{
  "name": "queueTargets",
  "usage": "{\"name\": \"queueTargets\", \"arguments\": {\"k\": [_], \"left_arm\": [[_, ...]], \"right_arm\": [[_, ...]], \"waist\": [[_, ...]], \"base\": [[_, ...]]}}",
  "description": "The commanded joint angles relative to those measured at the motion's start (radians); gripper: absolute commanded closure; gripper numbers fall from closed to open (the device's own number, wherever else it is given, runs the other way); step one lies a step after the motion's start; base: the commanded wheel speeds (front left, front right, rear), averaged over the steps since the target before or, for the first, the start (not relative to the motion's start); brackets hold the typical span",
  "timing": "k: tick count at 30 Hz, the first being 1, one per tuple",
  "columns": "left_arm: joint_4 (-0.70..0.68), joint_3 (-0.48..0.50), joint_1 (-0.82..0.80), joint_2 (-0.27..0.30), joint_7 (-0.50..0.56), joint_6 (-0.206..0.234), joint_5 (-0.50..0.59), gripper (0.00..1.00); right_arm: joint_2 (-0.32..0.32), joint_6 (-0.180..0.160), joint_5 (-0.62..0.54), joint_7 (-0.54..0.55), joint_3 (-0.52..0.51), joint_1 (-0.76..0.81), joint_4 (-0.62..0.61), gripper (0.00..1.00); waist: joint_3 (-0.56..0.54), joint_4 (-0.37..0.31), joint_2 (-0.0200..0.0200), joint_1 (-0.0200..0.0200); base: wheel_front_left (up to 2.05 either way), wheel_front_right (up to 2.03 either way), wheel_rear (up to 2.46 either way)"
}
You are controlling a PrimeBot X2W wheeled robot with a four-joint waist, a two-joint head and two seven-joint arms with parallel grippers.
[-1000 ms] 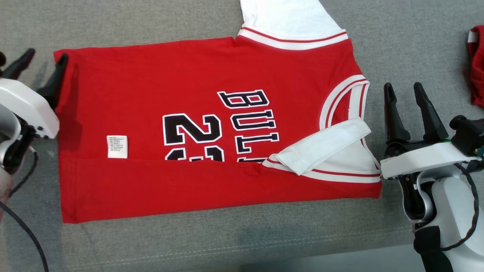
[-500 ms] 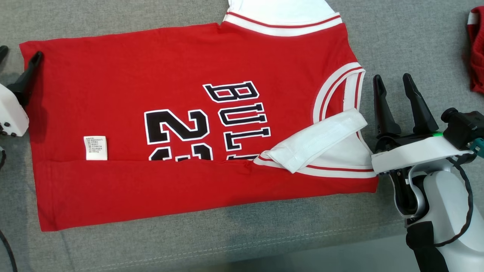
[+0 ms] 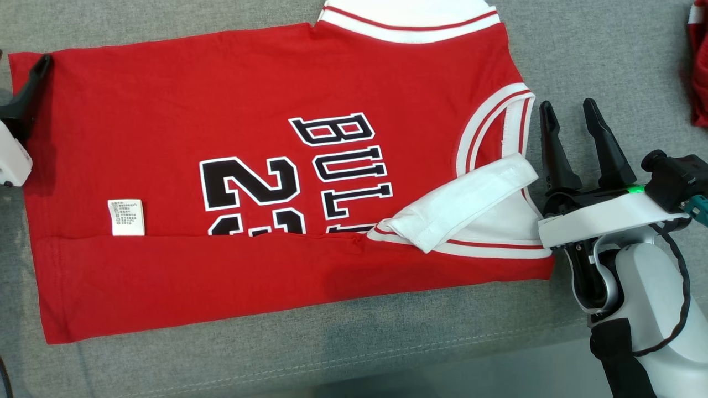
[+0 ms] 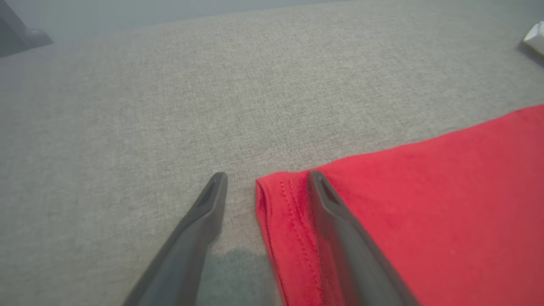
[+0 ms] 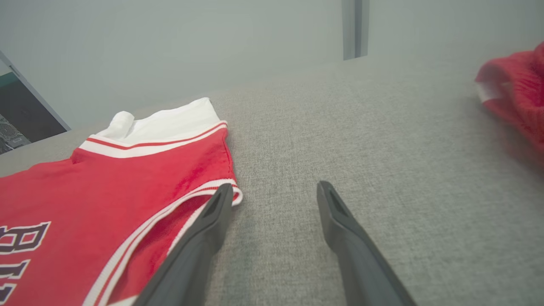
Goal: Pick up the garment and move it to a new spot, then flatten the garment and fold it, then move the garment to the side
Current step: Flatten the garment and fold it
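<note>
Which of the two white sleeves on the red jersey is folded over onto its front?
The sleeve beside the right gripper: it lies diagonally across the jersey. The other sleeve, at the far edge, sticks straight out.

white sleeve (image 3: 409, 10), red cloth (image 3: 701, 66) partly beyond head-view edges

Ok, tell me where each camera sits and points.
Head view: on the head, looking down on the red jersey on the cushion; right pincer open beside the neckline, one finger of the left pincer at the hem corner.
Left wrist view: on the left wrist, looking along its open fingers over that hem corner.
Right wrist view: on the right wrist, looking along its open fingers past the neckline toward a wall.
Shared: head and right wrist both show the second red cloth.
</note>
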Motion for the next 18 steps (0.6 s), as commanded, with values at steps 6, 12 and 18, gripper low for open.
{"name": "queueTargets", "arguments": {"k": [6,12,18], "left_arm": [[-0.021,-0.015,-0.048,0.073,-0.01,0.0,-0.049,0.69],[-0.034,-0.055,-0.059,0.078,-0.035,0.0,-0.065,1.0],[-0.052,-0.102,-0.081,0.074,-0.101,0.0,-0.063,1.0]], "right_arm": [[0.005,-0.003,0.011,-0.013,0.02,-0.003,-0.013,0.0],[-0.001,-0.003,0.015,-0.013,0.02,-0.01,-0.008,0.0],[-0.04,-0.003,0.027,-0.013,0.039,-0.057,0.009,0.0]], "waist": [[0.002,0.003,0.0,0.0],[-0.002,0.011,0.0,0.0],[-0.006,0.035,0.0,0.0]], "base": [[0.0,0.0,0.0],[0.0,0.0,0.0],[0.0,0.0,0.0]]}}
